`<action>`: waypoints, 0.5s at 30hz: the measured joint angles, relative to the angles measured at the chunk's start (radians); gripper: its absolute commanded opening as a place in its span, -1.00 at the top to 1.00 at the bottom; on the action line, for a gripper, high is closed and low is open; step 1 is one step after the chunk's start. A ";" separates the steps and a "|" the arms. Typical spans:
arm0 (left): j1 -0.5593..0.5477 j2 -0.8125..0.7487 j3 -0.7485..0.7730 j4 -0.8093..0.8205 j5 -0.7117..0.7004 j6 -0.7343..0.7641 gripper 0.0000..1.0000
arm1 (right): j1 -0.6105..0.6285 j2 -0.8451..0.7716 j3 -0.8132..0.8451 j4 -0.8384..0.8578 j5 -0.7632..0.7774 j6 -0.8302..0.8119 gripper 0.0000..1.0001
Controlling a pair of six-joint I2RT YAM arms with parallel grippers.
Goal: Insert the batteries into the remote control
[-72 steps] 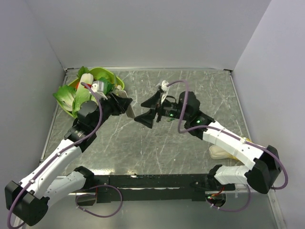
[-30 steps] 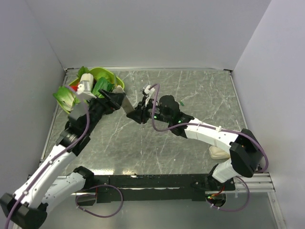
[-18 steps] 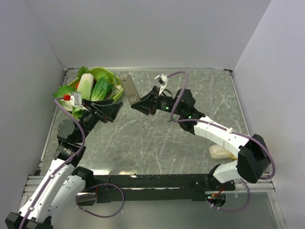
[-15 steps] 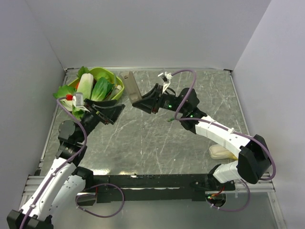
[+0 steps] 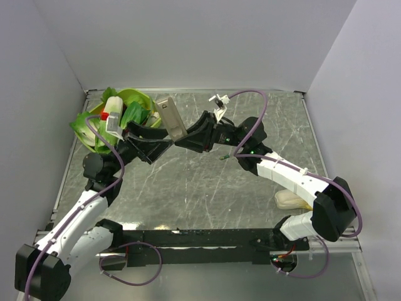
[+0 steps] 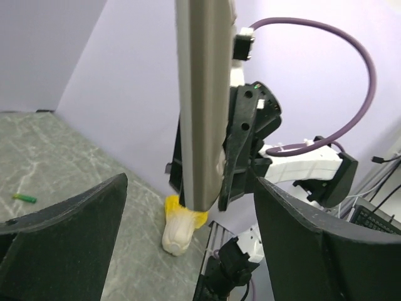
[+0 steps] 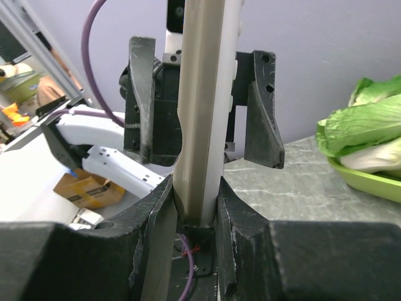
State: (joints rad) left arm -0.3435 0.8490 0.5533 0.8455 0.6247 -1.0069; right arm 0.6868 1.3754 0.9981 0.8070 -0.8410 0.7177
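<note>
Looking at my screens, I start with the biggest thing, the grey marbled tabletop (image 5: 207, 188). It is the floor of a box with pale walls (image 5: 188, 44). Next come my two arms. The left arm (image 5: 88, 207) reaches up from the near left corner. The right arm (image 5: 294, 179) bends in from the near right corner. They meet tip to tip over the far left part of the tabletop.

A green bowl (image 5: 149, 99) sits in the far left corner. Big leafy greens (image 5: 88, 128) fill it and hang over its rim. A cream lump (image 5: 289, 200) with a yellow end lies close to the base of the right arm, well apart from the bowl.

The remote control (image 5: 170, 118) is up in the air, off the tabletop. In the top view it is just beside the bowl. It stands almost straight up and leans a little. The right jaws are clamped on its bottom end, one finger on its front and one on its back. Both wrist cameras see its dull grey-brown back.

The left jaws are wide apart. In both wrist views the remote control shows in the gap between them, with space on each side.

Smallest of all, one green battery (image 6: 24, 198) lies flat on the tabletop by itself.
</note>
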 measured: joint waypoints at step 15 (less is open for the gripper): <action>-0.047 0.118 0.049 0.143 0.008 -0.062 -0.17 | 0.016 0.015 0.000 0.013 -0.027 0.011 1.00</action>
State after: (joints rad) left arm -0.3908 0.9668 0.6022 0.9886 0.6323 -1.0691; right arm 0.7029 1.3907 0.9981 0.8200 -0.8677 0.7292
